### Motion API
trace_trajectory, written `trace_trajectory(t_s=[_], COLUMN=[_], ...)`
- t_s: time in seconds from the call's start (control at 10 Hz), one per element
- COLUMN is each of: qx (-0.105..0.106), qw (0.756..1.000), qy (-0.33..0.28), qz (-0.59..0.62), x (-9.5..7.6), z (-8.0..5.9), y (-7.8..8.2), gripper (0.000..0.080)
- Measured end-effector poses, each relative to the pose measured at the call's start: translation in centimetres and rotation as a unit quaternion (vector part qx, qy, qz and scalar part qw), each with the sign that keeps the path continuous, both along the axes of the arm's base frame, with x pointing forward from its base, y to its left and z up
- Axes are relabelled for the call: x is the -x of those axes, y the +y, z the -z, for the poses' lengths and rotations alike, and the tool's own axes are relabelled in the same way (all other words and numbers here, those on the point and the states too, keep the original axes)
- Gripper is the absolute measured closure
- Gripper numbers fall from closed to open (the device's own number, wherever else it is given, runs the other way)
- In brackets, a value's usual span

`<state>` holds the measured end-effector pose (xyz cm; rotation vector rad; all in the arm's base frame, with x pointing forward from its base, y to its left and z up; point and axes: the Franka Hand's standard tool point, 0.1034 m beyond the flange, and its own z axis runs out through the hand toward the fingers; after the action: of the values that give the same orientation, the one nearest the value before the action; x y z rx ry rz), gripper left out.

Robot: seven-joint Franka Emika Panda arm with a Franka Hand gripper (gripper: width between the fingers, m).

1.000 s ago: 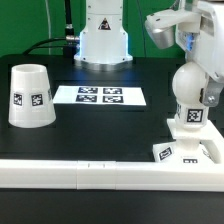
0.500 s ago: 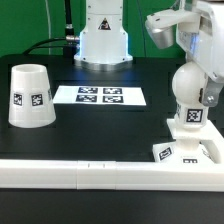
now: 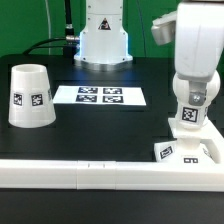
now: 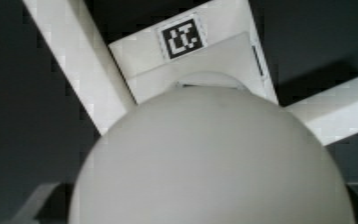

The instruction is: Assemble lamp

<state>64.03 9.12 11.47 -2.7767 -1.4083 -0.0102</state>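
Jaws first: mine are closed on the bulb, held wide apart by it, though my big white arm [image 3: 192, 40] hides them (the wrist view is nearly filled by the round head of the bulb [image 4: 202, 150]). My arm is down over the top of the bulb, which stands upright on the flat square base [image 3: 190, 152] at the exterior view's right. That base sits on the black table [image 3: 110, 125], just beside the long white rail [image 3: 80, 172]. The shade [image 3: 30, 96] stands on its wide end at the exterior view's left, well apart from the bulb. The marker board [image 3: 100, 96] lies between them.
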Motion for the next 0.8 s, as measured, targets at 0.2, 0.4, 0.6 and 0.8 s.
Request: trace_trajectory(t_s=[0.2, 0.4, 0.6, 0.8], qx=[-0.001, -0.003, -0.003, -0.002], qw=[0.998, 0.991, 0.982, 0.964], qy=[-0.005, -0.010, -0.009, -0.007], qz=[0.062, 0.130, 0.188, 0.264], x=[-0.20, -0.37, -0.39, -0.43], z=[0.03, 0.06, 0.06, 0.05], y=[-0.10, -0.08, -0.20, -0.40], gripper=[0.0222, 0.0222, 0.0222, 0.0221])
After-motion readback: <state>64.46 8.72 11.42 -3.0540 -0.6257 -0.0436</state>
